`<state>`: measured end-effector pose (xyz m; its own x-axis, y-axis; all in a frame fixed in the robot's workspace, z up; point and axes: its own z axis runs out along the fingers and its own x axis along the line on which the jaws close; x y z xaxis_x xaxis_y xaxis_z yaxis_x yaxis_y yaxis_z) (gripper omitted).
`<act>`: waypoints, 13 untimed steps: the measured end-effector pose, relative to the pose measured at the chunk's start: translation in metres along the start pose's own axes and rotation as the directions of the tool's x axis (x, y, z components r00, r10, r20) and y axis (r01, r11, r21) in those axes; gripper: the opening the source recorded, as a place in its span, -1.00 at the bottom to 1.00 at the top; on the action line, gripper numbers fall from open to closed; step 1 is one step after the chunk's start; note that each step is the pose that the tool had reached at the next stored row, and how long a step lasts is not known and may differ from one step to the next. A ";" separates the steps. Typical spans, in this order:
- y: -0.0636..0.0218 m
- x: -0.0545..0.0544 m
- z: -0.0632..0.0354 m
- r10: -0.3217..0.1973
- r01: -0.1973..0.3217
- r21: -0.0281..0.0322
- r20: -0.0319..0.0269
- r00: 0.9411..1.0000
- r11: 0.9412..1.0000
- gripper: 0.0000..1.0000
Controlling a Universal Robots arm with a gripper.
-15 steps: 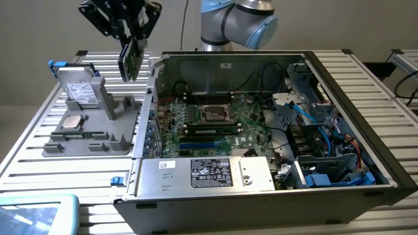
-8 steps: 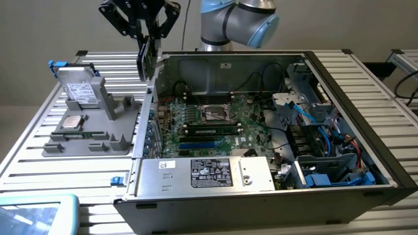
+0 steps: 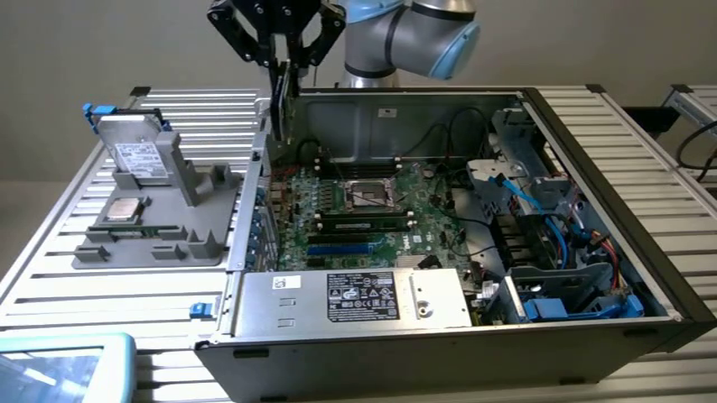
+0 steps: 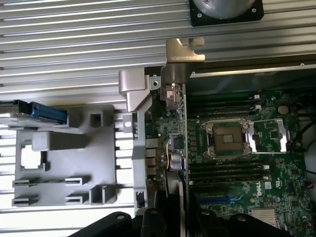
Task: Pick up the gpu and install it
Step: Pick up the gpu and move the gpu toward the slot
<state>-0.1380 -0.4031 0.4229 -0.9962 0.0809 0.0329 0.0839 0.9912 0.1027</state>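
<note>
Metal table (image 3: 656,168): slatted top carrying the computer case (image 3: 448,365); nothing on it beside the case looks to be in the way.
Computer case: lies with its open side up. Its walls stand higher than the board inside, so a card coming down off-line would strike a wall's rim first.
Motherboard (image 3: 370,214): flat on the case floor and crowded, with an open processor socket (image 4: 229,138), memory sticks (image 3: 361,223) and loose cables (image 3: 459,138) inside the case. A card lowered in the wrong place could scrape any of these.
Grey holder (image 3: 151,239): outside the case, on the exterior view's left of it, with a hard drive (image 3: 140,158) stood in it; well apart from the work.
Gripper (image 3: 282,57): above the case, fingers clamped on the top edge of the gpu (image 3: 285,101).
gpu: hangs edge-down in the air over the case, close to its wall on the exterior view's left, seated in nothing. It is thin and held by one edge — a knock could swing it or slip it in the grip.
Silver bracket (image 4: 183,53): at the card's end, seemingly over the rim of the case wall nearest the arm's base; it may catch there and tilt the card.
Slot: I cannot tell which slot inside the case lies under the card. If the card's edge and the slot disagree, pressing down could bend the contacts.
</note>
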 end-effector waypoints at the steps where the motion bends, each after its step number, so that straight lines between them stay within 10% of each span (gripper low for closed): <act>1: -0.0010 -0.005 -0.0003 0.000 0.000 0.000 -0.001 1.000 1.000 -0.44; 13: -0.0176 -0.056 -0.0037 0.001 -0.001 0.001 -0.014 1.000 1.000 -0.44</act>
<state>-0.0839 -0.4254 0.4230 -0.9956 0.0807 0.0469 0.0852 0.9912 0.1016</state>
